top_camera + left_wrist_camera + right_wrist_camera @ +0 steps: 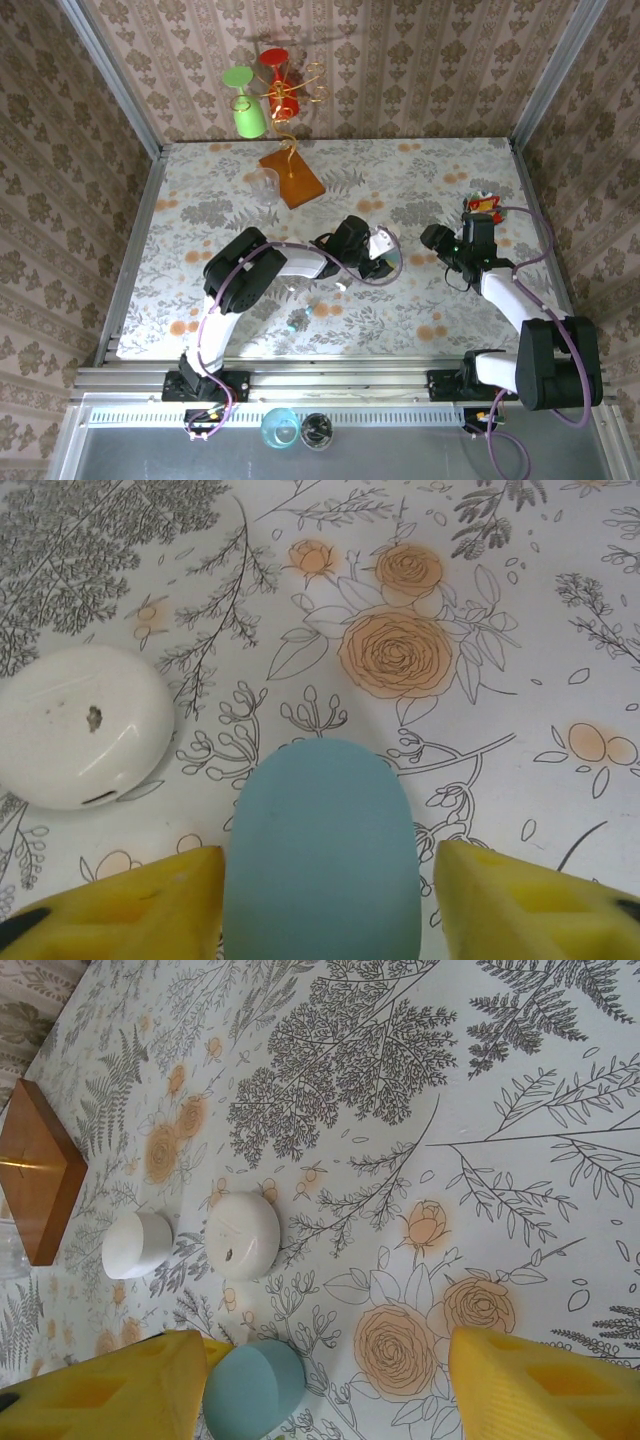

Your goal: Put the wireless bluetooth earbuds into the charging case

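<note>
One wooden block [292,178], taken as reference. White cases: two. The first white case [137,1245] lies near the block, and the second white case [243,1235] is just beyond it. One teal case [320,850], farther from the block again. One clear cup [263,185], just beside the block. Goblets beyond the block: one green goblet [247,110], one red goblet [280,85].

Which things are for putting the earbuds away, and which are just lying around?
For the job: white pebble case, white rounded piece beside it, teal rounded thing.
Just lying about: wooden stand, green cup, red cup, clear glass.
</note>
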You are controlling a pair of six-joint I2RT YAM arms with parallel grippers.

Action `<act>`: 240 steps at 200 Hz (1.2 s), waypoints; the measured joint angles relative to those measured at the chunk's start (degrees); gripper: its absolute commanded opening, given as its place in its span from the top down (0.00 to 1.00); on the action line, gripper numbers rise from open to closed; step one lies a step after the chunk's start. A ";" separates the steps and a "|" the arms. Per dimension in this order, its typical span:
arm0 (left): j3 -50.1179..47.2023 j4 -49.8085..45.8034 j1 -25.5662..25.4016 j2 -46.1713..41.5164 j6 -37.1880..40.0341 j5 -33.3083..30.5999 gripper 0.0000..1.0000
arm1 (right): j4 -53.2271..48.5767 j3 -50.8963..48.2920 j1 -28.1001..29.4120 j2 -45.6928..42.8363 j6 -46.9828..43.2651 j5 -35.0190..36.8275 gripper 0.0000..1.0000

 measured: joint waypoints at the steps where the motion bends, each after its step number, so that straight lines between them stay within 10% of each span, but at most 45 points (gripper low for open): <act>1: 0.02 0.00 0.00 0.00 -0.07 0.00 0.57 | 0.00 0.00 0.00 0.00 0.00 0.00 0.34; 140: -13.38 6.14 4.98 -15.10 1.55 12.28 0.63 | 6.60 -2.03 0.13 -0.46 5.79 -18.80 0.33; 240: -20.00 6.32 10.25 -24.87 3.04 17.18 0.63 | 26.49 -2.25 14.49 8.35 22.49 -28.65 0.34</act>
